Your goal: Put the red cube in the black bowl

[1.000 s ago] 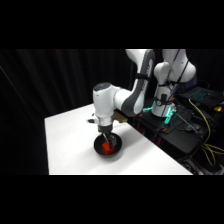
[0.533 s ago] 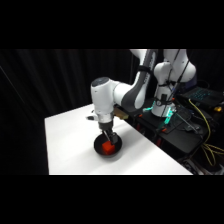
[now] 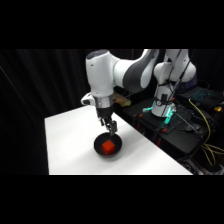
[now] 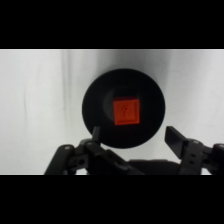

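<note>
The claw [image 4: 131, 137] is seen spread wide and empty, its two fingers [image 4: 176, 137] parted on either side of the near rim of the black bowl [image 4: 95, 107]. In the side view the claw [image 3: 109, 128] is held well above the bowl's [image 3: 99, 148] far edge, not touching it. The red cube [image 4: 125, 112] is seen lying flat in the middle of the bowl, bright red-orange, top face square; a faint dark mark on that face cannot be made out. In the side view the cube [image 3: 108, 146] is shown as a small red patch, its lower part in plain view inside the bowl. The bowl is matte black, round and shallow, and is set on the white table [image 3: 67, 142]. The claw's linkage is cut off at the wrist view's bottom edge.
</note>
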{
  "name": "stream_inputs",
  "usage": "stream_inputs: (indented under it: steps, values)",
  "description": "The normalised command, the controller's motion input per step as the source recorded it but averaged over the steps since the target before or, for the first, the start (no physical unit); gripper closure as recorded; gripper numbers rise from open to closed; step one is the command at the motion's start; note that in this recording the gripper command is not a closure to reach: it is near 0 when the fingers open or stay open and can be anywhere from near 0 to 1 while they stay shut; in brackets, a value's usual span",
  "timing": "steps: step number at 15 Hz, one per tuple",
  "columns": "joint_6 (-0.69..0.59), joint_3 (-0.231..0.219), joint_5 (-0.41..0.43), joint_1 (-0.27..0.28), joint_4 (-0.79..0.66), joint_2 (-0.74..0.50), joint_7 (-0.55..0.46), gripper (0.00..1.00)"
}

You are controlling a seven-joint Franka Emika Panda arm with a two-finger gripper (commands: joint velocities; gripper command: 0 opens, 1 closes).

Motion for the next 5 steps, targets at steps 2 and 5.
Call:
stream_inputs:
  steps: [2, 5]
  values:
    - [-0.38, 0.020, -0.185, 0.059, 0.08, -0.34, 0.25, 0.00]
    - [-0.31, 0.041, -0.144, 0.021, 0.09, -0.25, 0.17, 0.00]
